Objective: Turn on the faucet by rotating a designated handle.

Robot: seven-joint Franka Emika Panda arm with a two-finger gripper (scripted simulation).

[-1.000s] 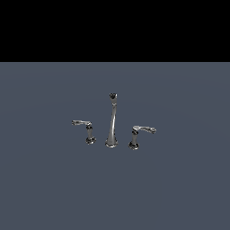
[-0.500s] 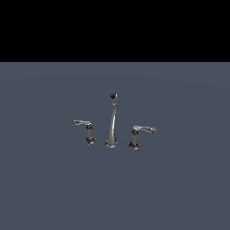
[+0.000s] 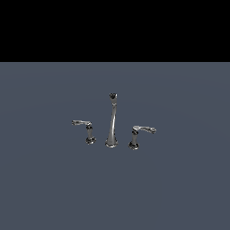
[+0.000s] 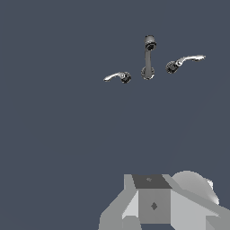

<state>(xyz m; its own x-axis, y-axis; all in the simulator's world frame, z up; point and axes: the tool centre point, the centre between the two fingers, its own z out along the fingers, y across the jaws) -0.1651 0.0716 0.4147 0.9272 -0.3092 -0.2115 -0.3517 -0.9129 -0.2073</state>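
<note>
The chrome faucet (image 3: pixel 112 123) stands on a flat grey surface, its tall slender spout ending in a dark round tip. The designated handle (image 3: pixel 85 128) is on the exterior view's left of the spout, with its thin lever pointing left. The twin handle (image 3: pixel 139 134) is on the other side. In the wrist view the faucet (image 4: pixel 148 56) and the designated handle (image 4: pixel 117 77) are small and far off. Only the grey body of my gripper (image 4: pixel 152 204) shows there, well apart from the faucet. Its fingertips are hidden. No arm appears in the exterior view.
The grey surface (image 3: pixel 54 188) spreads around the faucet on all sides, with a black band beyond its far edge. Nothing else stands on it.
</note>
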